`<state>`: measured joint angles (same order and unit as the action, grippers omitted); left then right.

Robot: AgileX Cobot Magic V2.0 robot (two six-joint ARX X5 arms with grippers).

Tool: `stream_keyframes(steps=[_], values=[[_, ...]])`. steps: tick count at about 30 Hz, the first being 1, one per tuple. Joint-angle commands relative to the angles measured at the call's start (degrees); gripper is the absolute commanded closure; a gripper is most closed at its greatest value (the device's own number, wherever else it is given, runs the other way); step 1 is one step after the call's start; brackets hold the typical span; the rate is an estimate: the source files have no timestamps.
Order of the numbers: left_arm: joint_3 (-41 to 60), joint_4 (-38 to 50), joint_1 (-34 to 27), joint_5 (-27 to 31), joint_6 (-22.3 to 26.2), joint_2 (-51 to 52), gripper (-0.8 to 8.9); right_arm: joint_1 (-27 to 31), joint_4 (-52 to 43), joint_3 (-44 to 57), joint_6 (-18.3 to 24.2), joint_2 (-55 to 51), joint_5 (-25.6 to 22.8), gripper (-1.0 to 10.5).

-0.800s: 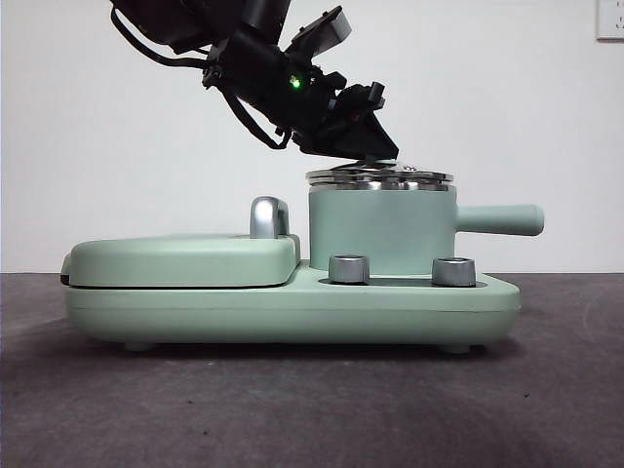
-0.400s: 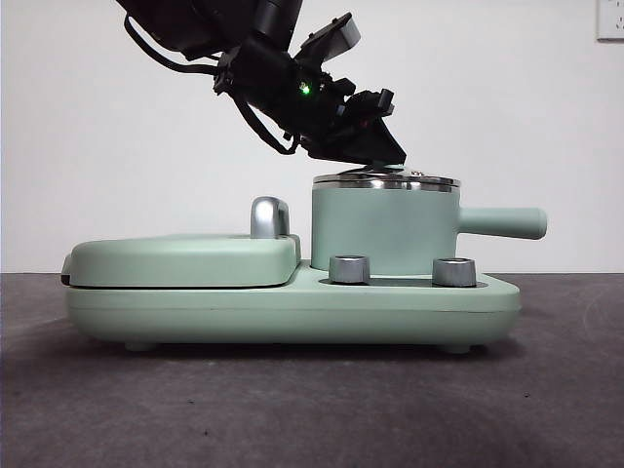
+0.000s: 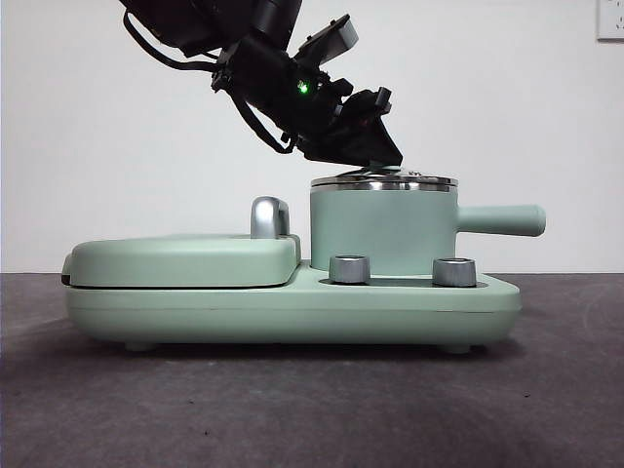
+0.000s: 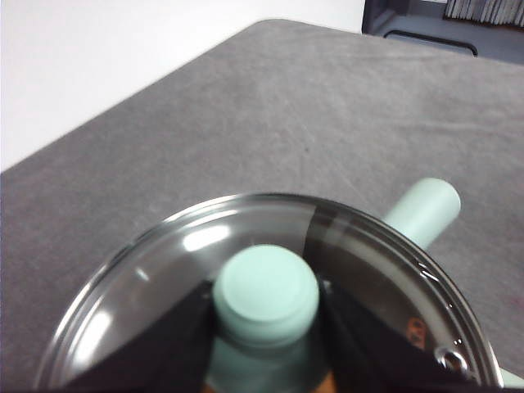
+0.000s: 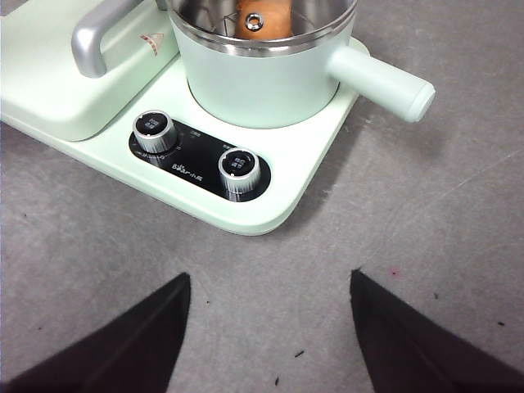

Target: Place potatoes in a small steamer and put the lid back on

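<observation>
the cooker base [image 3: 292, 307], mint green, carries the small steamer [image 3: 380, 229], which sits directly below the left gripper [image 3: 375, 161]. the lid [image 4: 270, 270] lies flat on the steamer rim; its knob [image 4: 266, 295] stands between the two left jaws, which are opening to let it go. the jaw tips and the lid's near edge are cut off in the left wrist view. the potato [image 5: 266, 20] is inside the steamer, visible only as an orange patch through the glass, partly cut off. the right gripper [image 5: 266, 327] hangs clear of the base, jaws apart, nothing between them. compared with half a second ago, the left gripper and lid show almost no shift; a second ago the lid sat slightly tilted above the rim.
</observation>
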<state>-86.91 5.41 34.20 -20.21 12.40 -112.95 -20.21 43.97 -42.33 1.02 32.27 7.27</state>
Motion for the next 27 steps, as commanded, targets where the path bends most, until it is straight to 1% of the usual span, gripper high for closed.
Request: stream_keyframes(steps=[1,3,7,10,11,15,18,23,27], values=[[-1.0,-0.4,0.3,-0.3,-0.3,-0.2,4.85,-0.3,-0.3,-0.2,-0.6,0.2,-0.2,6.5],[-1.0,-0.7,0.3,-0.3,-1.5,0.5,4.4,-0.3,-0.3,-0.2,-0.6,0.2,-0.2,6.5],[-1.0,-3.0,0.0,-0.4,-3.3,3.1,4.36,-0.3,-0.2,-0.2,-0.7,0.2,-0.2,6.5],[-1.0,-5.9,-0.6,-1.4,-5.7,5.7,4.38,-0.3,-0.2,-0.2,-0.7,0.2,-0.2,6.5],[-1.0,-6.9,-1.0,-2.0,-6.8,6.4,4.38,-0.3,-0.2,-0.2,-0.7,0.2,-0.2,6.5],[-1.0,-11.5,-3.6,-4.5,-14.6,9.6,4.39,-0.3,0.1,-0.2,-0.7,0.2,-0.2,6.5],[-0.8,-14.3,-5.9,-5.6,-17.8,11.6,4.43,-0.3,0.9,-0.2,-0.7,0.2,-0.2,6.5],[1.2,-18.5,-9.0,-5.6,-18.1,15.6,4.5,-0.3,2.7,-0.2,-1.0,0.2,-0.2,6.5],[5.8,-20.0,-11.1,-5.6,-18.1,20.3,4.53,-0.3,3.4,-0.2,-1.1,0.2,-0.1,6.5]])
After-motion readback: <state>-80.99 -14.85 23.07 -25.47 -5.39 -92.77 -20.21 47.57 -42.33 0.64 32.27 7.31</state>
